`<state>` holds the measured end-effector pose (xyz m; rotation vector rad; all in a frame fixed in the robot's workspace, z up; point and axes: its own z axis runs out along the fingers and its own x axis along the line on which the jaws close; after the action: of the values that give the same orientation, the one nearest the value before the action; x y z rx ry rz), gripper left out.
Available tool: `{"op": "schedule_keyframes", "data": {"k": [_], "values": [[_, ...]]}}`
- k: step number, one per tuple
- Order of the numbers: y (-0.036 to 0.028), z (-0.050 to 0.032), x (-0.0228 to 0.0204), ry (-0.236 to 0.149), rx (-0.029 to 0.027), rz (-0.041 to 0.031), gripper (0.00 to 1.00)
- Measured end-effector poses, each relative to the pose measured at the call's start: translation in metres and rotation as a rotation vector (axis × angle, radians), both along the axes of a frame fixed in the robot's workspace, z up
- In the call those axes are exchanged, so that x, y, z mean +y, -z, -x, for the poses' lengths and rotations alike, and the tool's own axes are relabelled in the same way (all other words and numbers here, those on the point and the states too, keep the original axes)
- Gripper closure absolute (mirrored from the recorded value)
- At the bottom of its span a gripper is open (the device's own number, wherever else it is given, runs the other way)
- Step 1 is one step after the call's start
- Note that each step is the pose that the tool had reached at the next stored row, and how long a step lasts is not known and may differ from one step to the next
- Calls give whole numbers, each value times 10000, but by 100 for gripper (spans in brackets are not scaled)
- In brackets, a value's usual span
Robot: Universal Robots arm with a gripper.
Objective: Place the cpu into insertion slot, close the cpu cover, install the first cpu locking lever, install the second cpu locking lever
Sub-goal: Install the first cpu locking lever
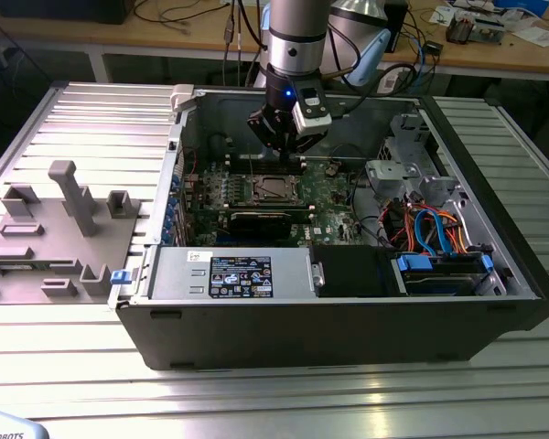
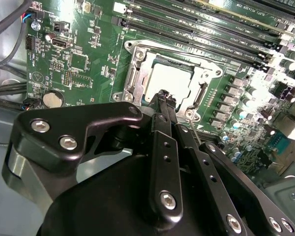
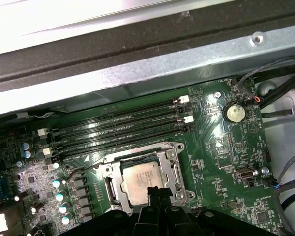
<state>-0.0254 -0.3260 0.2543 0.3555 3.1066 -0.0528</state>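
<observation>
So far: cpu (image 3: 140,179) seated in the insertion slot (image 3: 108,169); first step judged done.
Far left of the surface (image 1: 256,393): grey fixture (image 1: 64,229) with upright blocks, well apart from the work.
Computer case (image 1: 348,329): lying open in the middle of the surface, green motherboard (image 1: 334,187) along its floor toward the far wall.
Near wall of the case: power supply (image 1: 229,273), untouched.
Gripper (image 1: 291,155): hanging straight above the slot, near the far wall of the case, tips just over the chip's edge in both wrist views.
Fingers (image 2: 162,128): clenched together, nothing seen between them.
Cpu cover (image 3: 173,169): metal frame lying flat around the chip, silver top showing through its window; second step judged done.
Locking levers: thin wire arm (image 3: 81,167) beside the slot on the capacitor side; latched or loose, cannot tell; both lever steps judged still open.
Memory slots (image 3: 118,125): long, black, empty, between the slot and the case's far wall.
Coin cell (image 3: 233,113): on the board, well apart from the slot.
Right end of the case: drive bay with blue and orange cables (image 1: 430,229), clear of the arm.
Contact: tips near the cover's edge; touching or just above, cannot tell.
</observation>
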Motion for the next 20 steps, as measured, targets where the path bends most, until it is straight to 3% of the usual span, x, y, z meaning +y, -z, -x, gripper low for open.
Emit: {"op": "schedule_keyframes", "data": {"k": [20], "values": [[0, 0, 0, -298, 0, 0, 89]]}}
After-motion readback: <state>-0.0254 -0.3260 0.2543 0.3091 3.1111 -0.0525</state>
